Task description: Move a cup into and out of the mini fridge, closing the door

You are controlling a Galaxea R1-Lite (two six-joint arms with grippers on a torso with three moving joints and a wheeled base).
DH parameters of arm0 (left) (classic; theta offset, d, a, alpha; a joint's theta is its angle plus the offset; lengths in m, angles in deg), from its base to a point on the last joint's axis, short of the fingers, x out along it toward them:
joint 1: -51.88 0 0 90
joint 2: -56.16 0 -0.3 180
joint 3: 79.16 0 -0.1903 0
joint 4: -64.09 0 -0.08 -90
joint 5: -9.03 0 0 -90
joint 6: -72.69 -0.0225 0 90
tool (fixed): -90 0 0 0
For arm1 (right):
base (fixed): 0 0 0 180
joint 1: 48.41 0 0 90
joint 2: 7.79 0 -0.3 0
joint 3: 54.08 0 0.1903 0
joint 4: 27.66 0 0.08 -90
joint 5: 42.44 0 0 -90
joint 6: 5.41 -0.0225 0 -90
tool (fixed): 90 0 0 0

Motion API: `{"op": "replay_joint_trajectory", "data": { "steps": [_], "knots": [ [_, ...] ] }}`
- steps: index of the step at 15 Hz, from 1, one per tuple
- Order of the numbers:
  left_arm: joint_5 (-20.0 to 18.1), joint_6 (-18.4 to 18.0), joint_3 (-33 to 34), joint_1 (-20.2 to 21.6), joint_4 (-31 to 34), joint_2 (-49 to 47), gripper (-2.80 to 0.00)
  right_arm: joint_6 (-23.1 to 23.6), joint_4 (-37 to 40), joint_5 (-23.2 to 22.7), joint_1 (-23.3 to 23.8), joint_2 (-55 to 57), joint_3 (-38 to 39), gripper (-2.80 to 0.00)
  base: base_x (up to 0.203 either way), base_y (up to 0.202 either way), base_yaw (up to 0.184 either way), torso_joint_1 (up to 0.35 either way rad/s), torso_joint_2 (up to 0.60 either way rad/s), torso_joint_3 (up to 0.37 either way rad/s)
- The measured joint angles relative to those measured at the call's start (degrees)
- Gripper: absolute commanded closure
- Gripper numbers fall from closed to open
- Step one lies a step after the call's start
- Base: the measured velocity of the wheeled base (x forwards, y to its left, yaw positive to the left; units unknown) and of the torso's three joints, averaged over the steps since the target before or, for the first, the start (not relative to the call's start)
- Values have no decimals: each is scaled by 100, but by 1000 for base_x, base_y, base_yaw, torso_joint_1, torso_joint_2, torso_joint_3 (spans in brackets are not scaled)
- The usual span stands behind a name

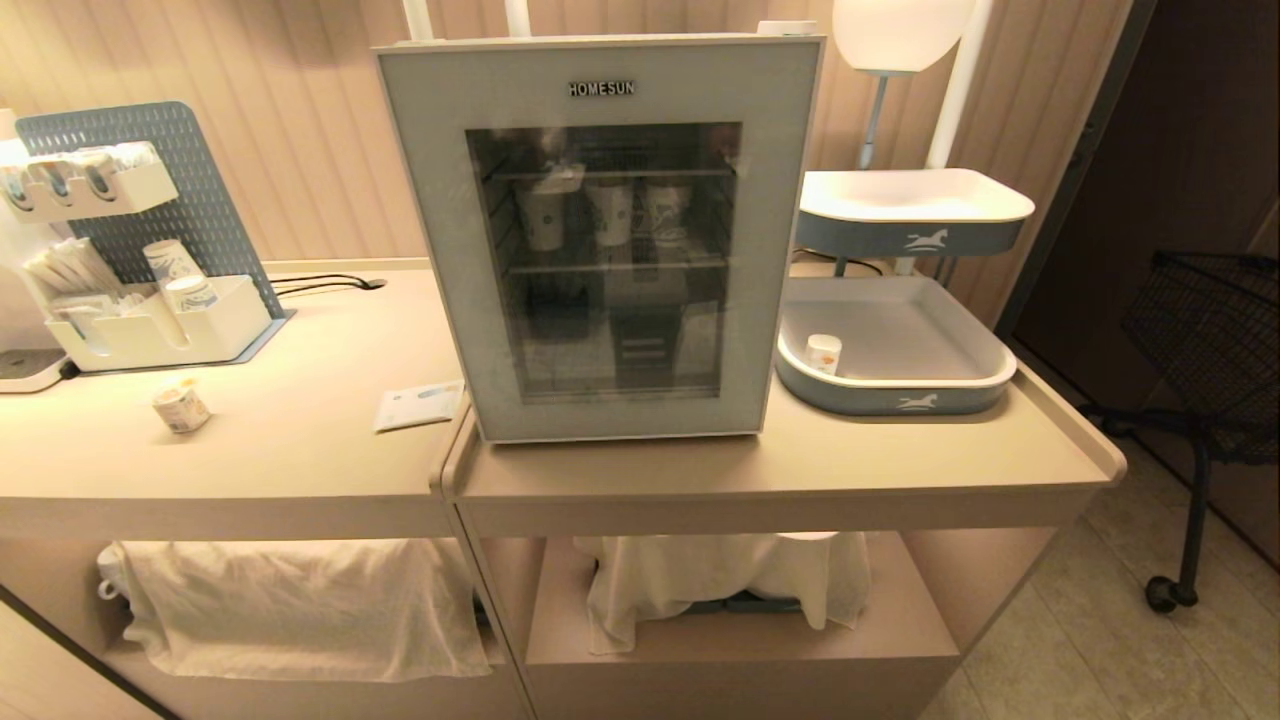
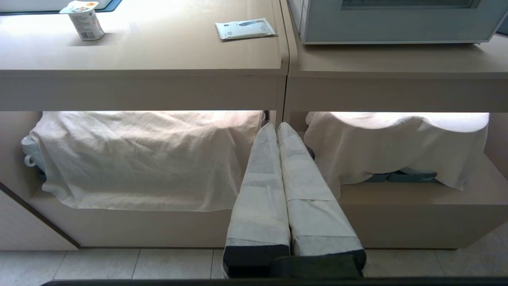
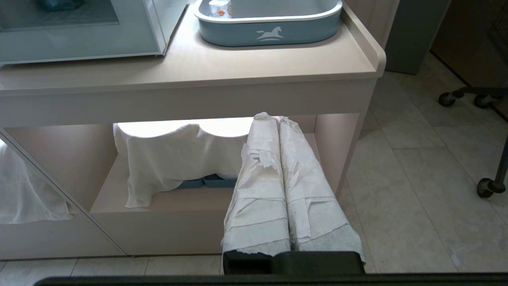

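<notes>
**Ana:** Cup (image 1: 181, 407) first: where is it?

**Ben:** It stands upright on the left counter (image 1: 300, 450), out in bare surface, in front of the white organiser (image 1: 160, 335) and well left of the mini fridge (image 1: 600, 240). A flat packet (image 1: 419, 405) lies between the two, near the counter's right edge.

**Ana:** And the door (image 1: 600, 400)?

**Ben:** Flat against the fridge front, with taller paper cups (image 1: 605, 212) dimly seen on a shelf through the glass. The fridge stands close to the front edge of the right counter (image 1: 800, 470), with only a narrow strip before it.

**Ana:** The jaws?

**Ben:** The left gripper (image 2: 276, 127) has its wrapped fingers (image 2: 262, 186) pressed together along their length, holding nothing and touching nothing. It hangs low before the seam between the two counters, pointing at the cloth-draped shelves (image 2: 151, 159). The right gripper (image 3: 272, 118) is the same: fingers together, empty, low in front of the right counter's lower shelf.

**Ana:** Room to the right?

**Ben:** A grey-blue tray (image 1: 900, 400) just beside the fridge holds a small white cup (image 1: 823, 352) in its near-left corner. Beyond the counter's rounded end lies open tiled floor (image 3: 416, 178), with a wheeled wire cart (image 1: 1210, 340) farther off.
</notes>
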Motion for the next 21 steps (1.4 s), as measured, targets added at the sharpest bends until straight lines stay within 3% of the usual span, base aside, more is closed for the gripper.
{"op": "replay_joint_trajectory", "data": {
  "steps": [21],
  "knots": [
    [0,0,0,0,0,0,0,0,0,-5,-2,0,0,0,0,0,0,0,0,0]
  ]
}}
